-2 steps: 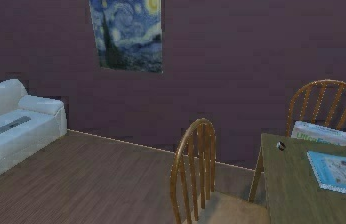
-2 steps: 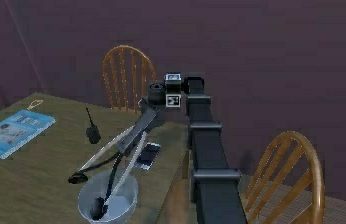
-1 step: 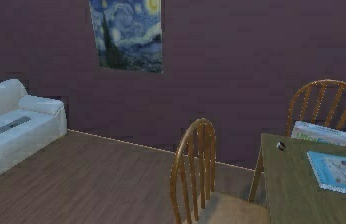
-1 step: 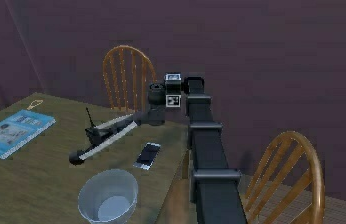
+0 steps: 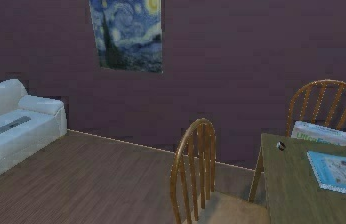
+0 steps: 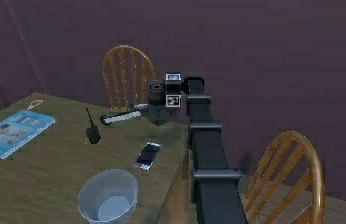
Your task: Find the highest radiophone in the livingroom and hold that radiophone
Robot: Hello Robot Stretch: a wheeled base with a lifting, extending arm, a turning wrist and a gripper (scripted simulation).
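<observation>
A small black handset with a thin antenna [image 6: 92,128], shaped like a radiophone, lies on the wooden table [image 6: 51,170] left of the arm. My arm [image 6: 211,165] rises over the table's right edge. The gripper [image 6: 141,107] sticks out left from its dark body toward the table's far edge. Its pale grey finger, with a dark tip, is over the table, but I cannot tell whether the gripper holds anything. In the forward view a small dark thing [image 5: 280,146] sits near the corner of the table [image 5: 291,185].
On the table lie a flat phone [image 6: 147,154], a white bowl [image 6: 109,195] and a blue book [image 6: 14,132]. Wooden chairs [image 6: 128,72] [image 6: 293,172] [image 5: 195,170] [image 5: 325,108] ring it. A white sofa [image 5: 16,120] stands at the forward view's left, a painting [image 5: 127,33] hangs on the purple wall, and open floor [image 5: 91,175] lies between.
</observation>
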